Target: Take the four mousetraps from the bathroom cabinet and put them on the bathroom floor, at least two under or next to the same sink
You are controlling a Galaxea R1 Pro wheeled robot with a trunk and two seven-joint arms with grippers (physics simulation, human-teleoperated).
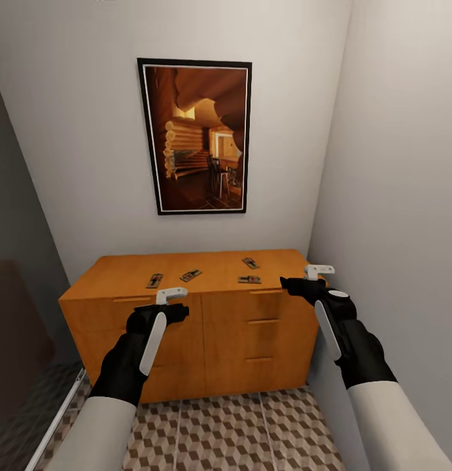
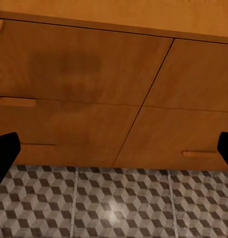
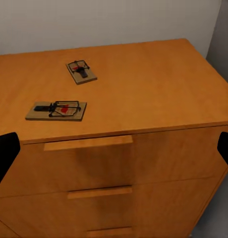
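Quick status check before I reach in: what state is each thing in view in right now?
Mousetraps: all four lying flat on the cabinet top, none picked up.
Cabinet: drawers all closed.
Left gripper: open, empty, in front of the cabinet.
Right gripper: open, empty, near the cabinet's right end.
Bathroom floor: no traps on the visible tiles.

Four mousetraps (image 1: 154,280) (image 1: 191,275) (image 1: 250,263) (image 1: 249,279) lie on top of one wooden cabinet (image 1: 108,275); one framed picture (image 1: 196,136) hangs on the wall above, and two robot arms (image 1: 144,340) (image 1: 347,333) reach forward.
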